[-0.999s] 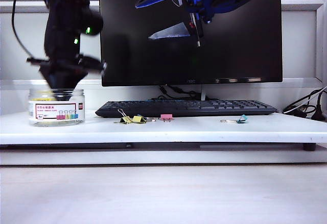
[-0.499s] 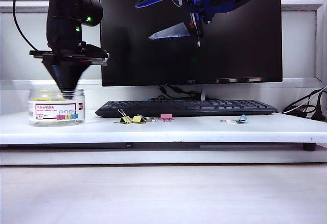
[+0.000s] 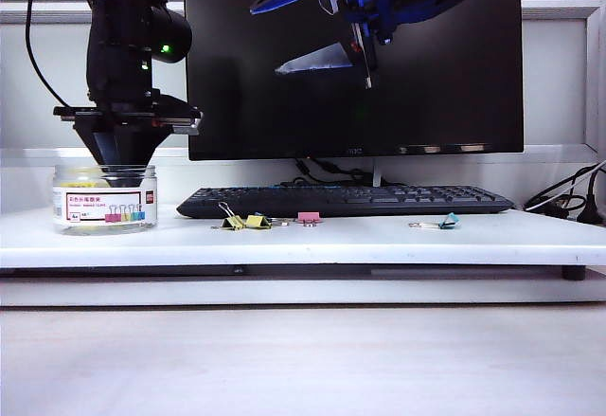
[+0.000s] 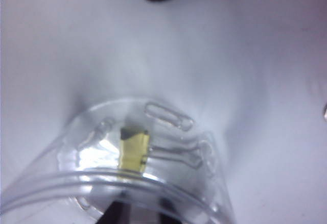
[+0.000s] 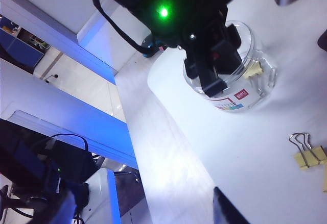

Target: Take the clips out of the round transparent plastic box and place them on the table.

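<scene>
The round transparent plastic box (image 3: 104, 198) stands upright at the far left of the desk (image 3: 379, 241), its mouth facing up. The left end effector (image 3: 121, 171) points straight down into that mouth, tips inside the box; how far its jaws are parted I cannot tell. In the left wrist view one yellow clip (image 4: 134, 149) lies flat on the box floor, its wire handles reaching sideways from the body. More yellow clips (image 3: 244, 221) lie on the desk in front of the keyboard (image 3: 346, 200). The right end effector (image 3: 327, 27) hangs high before the monitor (image 3: 352, 56), spread wide and empty.
</scene>
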Motion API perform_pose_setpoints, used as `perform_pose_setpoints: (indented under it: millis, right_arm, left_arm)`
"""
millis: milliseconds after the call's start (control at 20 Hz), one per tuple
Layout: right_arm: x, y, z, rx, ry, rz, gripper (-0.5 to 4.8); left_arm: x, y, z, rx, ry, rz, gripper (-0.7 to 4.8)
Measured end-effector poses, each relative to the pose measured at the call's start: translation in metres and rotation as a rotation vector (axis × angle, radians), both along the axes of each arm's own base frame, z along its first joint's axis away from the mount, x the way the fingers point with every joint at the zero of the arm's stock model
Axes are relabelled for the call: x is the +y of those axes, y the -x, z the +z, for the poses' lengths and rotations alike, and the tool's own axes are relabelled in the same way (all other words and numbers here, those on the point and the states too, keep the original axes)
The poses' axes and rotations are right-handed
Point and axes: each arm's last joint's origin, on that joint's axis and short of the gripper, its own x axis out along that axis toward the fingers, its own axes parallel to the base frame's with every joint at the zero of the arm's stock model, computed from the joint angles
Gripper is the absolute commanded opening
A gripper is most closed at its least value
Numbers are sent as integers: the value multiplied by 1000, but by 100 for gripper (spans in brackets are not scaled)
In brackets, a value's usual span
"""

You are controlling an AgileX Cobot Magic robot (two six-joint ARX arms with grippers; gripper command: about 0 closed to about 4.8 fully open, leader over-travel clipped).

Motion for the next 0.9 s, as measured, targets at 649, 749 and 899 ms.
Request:
perform_pose_setpoints:
  millis: [649,749,899]
  right_arm:
    - [1,-2,4,6,-29,-16,346]
    - [1,-2,4,5,-31,-14,346]
    - [1,-2,4,5,-32,-14,346]
  left_arm:
    - [1,0,0,-38,66,691,93]
    - [1,0,0,-43,86,818,93]
    - [0,-1,0,-34,140,972,92]
